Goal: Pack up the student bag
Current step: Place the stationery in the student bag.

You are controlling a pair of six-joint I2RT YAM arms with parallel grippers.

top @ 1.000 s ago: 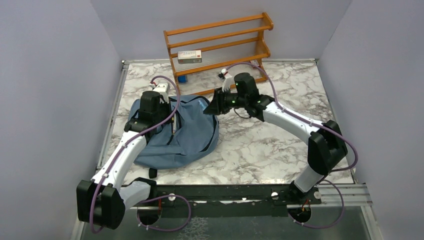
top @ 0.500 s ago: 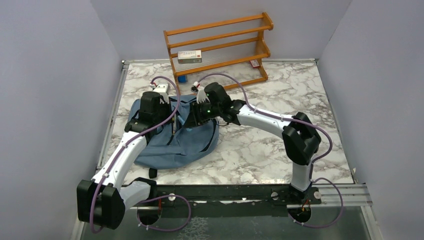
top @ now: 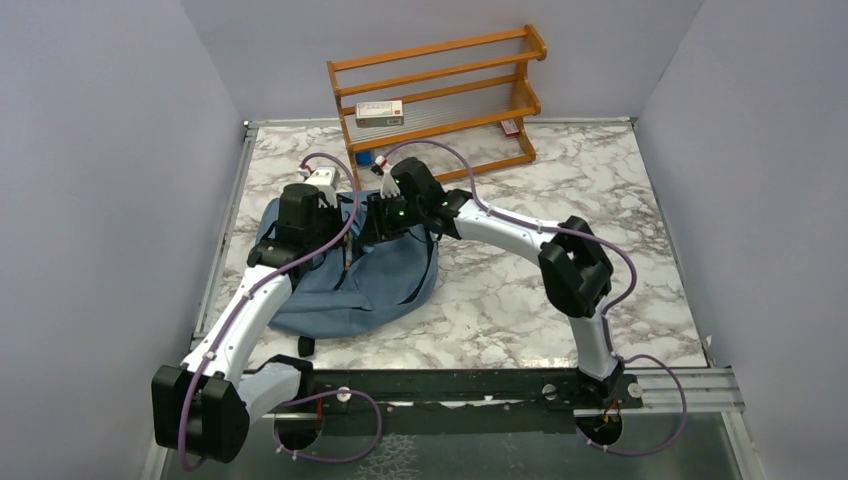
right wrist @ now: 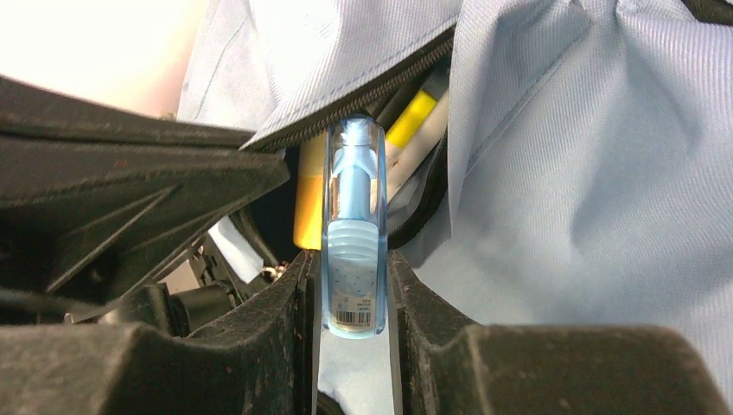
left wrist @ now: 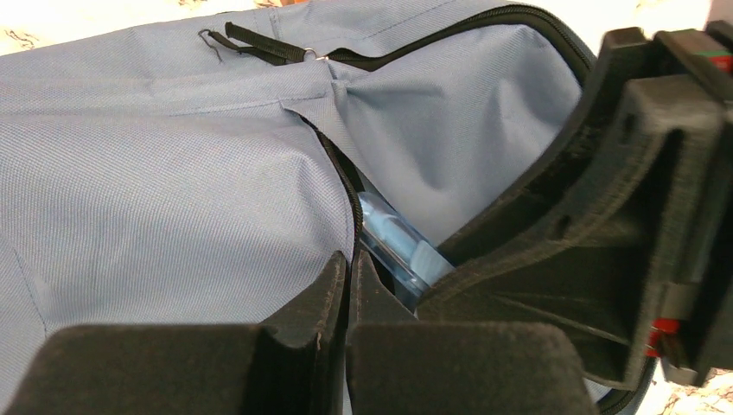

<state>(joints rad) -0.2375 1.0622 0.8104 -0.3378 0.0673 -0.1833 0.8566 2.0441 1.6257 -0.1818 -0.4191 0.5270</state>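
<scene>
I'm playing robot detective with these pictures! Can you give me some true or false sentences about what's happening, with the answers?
1. The right gripper holds a clear blue tube. True.
2. The left gripper pinches the backpack at its edge by the zipper. True.
3. The backpack is zipped shut. False: the zipper gapes open, and a yellow thing shows inside.
4. The wooden rack has nothing on it. False: a small box sits on one shelf.
</scene>
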